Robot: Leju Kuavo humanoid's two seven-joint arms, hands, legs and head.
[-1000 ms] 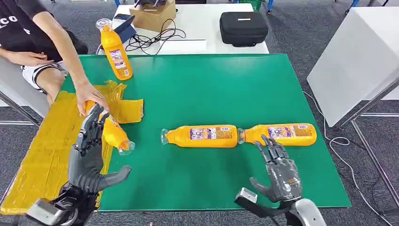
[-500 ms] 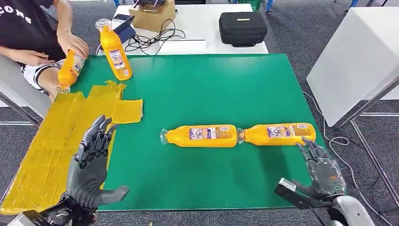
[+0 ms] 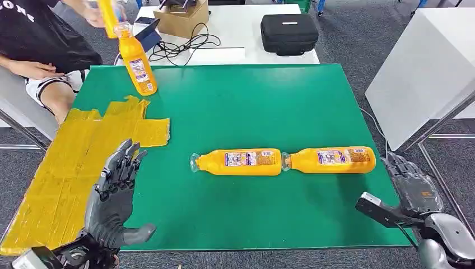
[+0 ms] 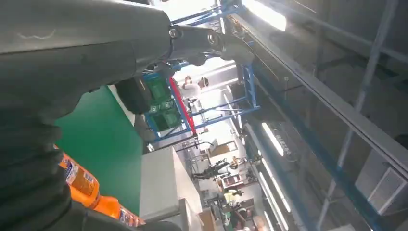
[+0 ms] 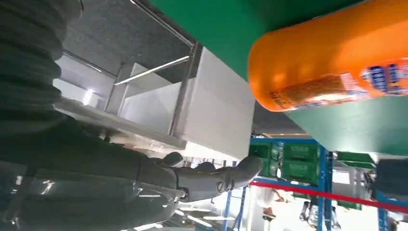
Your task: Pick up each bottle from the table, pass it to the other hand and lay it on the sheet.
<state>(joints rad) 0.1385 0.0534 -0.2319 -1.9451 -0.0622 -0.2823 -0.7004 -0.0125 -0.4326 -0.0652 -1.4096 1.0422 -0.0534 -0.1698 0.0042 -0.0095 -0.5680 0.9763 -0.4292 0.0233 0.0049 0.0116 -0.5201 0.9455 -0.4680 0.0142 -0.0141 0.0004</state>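
Grey carpet floor all around, kind of speckled. Upper middle of the head view there's a white table with a cardboard box, a black zip case and a messy black cable on it. A big white panel leans in on the right side, with a metal frame leg under it and a white cord trailing on the floor. A person sits upper left. The wrist views catch blue racking, green crates and long ceiling strip lights.
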